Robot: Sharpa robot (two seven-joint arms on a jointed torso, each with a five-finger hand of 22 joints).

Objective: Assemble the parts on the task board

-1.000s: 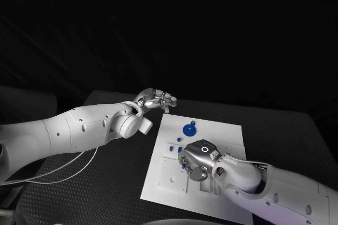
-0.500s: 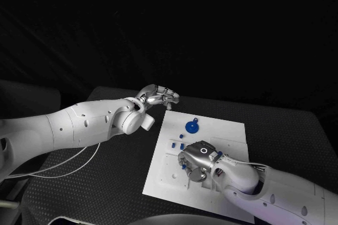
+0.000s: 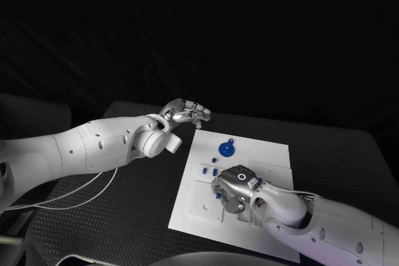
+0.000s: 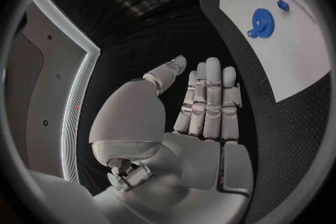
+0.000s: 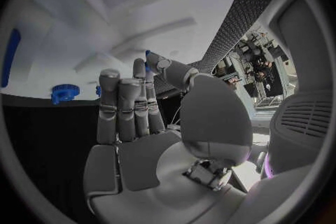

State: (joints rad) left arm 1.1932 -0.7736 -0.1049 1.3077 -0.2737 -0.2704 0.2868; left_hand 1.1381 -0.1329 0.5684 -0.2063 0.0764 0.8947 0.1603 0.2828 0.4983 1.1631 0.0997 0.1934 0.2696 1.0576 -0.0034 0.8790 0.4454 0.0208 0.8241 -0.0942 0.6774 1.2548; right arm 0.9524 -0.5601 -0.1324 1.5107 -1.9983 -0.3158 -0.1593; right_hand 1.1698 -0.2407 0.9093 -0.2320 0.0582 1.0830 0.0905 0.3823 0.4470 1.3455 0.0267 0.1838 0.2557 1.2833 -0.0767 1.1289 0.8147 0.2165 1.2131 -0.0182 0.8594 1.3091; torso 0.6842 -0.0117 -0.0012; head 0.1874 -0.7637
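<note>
Task board point(image 3: 270, 156) lies flat mid-table, long axis running from near edge to far edge, tipped slightly clockwise in the head view. Blue gear point(image 3: 227, 148) sits near the board's far end, a small tab sticking out toward the far edge. Small blue pegs point(image 3: 214, 160) lie just below it, more by the left margin point(image 3: 202, 171).

Right hand point(image 3: 233, 188) hangs low over the board's middle, back of the hand up, fingers curled toward the recessed slots. A blue part point(image 3: 216, 194) shows at its fingertips in the head view. Right wrist view: fingers point(image 5: 126, 106) straight and close together, thumb alongside with a blue sliver point(image 5: 148, 54) at the tip (pinched or just behind it, cannot tell). That view also catches the gear point(image 5: 63, 92) edge-on beyond the fingers and a long blue piece point(image 5: 10, 59) at the rim.

Left hand point(image 3: 187, 112) hovers off the board's far-left corner over the black table point(image 3: 116, 208). Left wrist view: fingers point(image 4: 209, 95) extended, side by side, thumb apart, nothing held; gear point(image 4: 262, 22) and three pegs point(image 4: 283, 5) on the board beyond.
</note>
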